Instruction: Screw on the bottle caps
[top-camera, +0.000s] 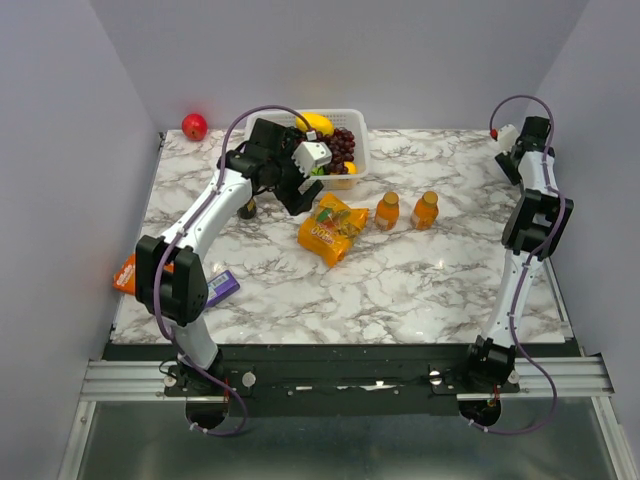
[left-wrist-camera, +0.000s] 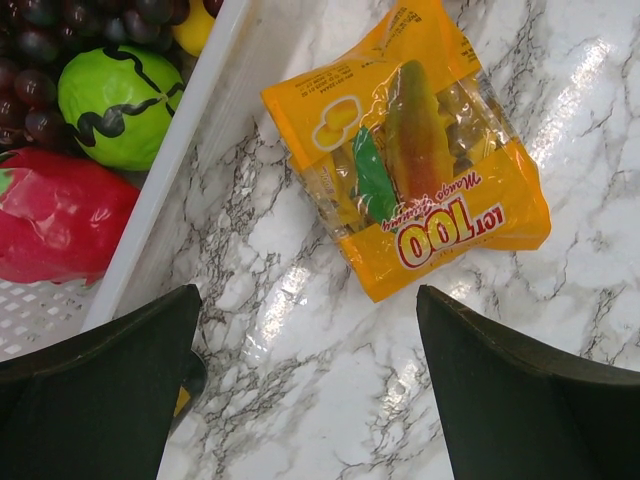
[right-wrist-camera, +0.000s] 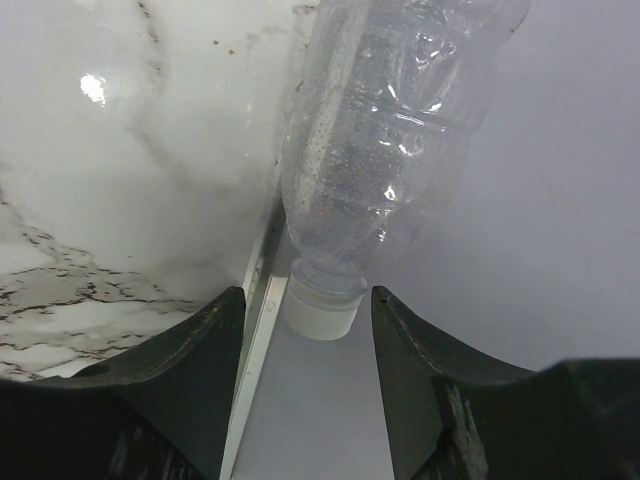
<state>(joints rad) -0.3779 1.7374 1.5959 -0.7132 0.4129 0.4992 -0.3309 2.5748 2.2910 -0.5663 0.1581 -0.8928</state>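
Colourless bottle (right-wrist-camera: 390, 150), white cap (right-wrist-camera: 322, 312) between spread fingers of right hand (right-wrist-camera: 308, 298), untouched

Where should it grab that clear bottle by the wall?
Probably by the narrow neck, coming in from that end, lengthwise. The clear bottle lies along the wall, so its wide crinkled body leaves little room on that side, while the neck points at the right gripper, between its open fingers.

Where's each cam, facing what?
Top external: above, behind the robot, looking down on the table; left arm, right arm show.
Left wrist: down at the snack bag beside the basket; left tool shows.
Right wrist: at the clear bottle by the table edge; right tool shows.
Shared: top and left wrist see snack bag, basket.
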